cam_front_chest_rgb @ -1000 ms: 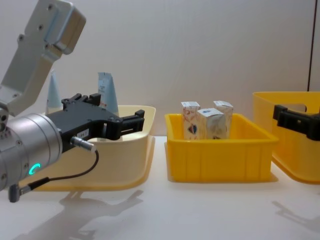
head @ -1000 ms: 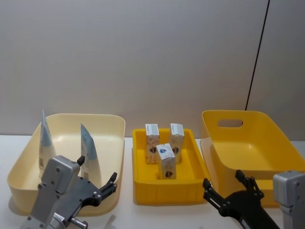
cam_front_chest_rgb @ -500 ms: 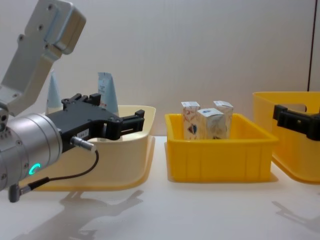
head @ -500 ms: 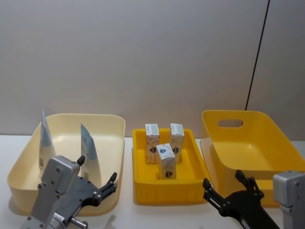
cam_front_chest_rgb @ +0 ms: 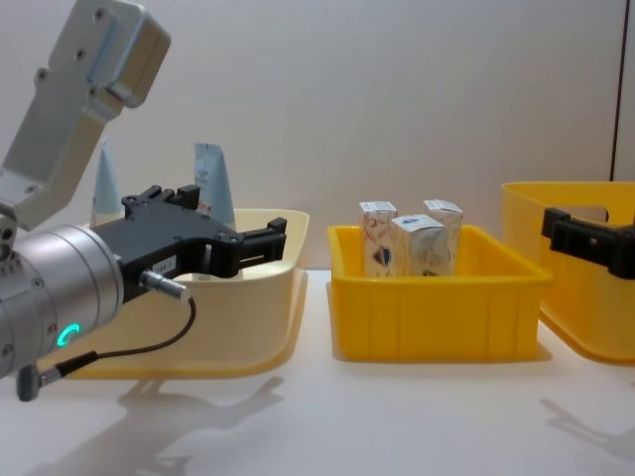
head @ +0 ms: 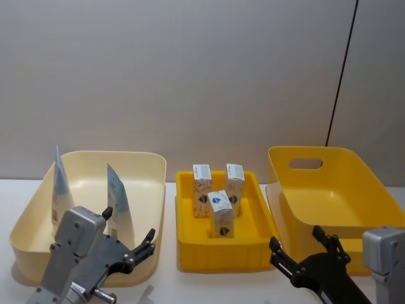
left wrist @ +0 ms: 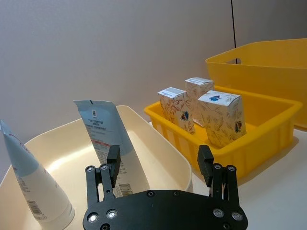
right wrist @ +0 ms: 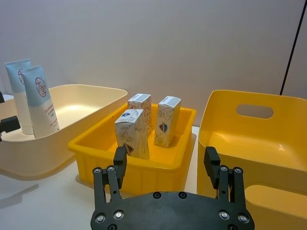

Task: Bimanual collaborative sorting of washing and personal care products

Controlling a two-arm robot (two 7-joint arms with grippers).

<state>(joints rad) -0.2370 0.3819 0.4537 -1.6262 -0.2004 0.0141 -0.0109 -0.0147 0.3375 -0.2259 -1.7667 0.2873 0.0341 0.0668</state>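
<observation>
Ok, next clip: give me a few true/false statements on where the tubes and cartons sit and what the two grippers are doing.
1. Two pale-blue tubes stand in the cream bin. True.
2. The middle yellow tray holds four cartons. False: three white cartons stand in it.
3. The left gripper is shut on a tube. False: its jaws are open and hold nothing.
4. The right gripper has its jaws open. True.
5. One carton lies flat on the table. False: all three stand upright in the tray.
</observation>
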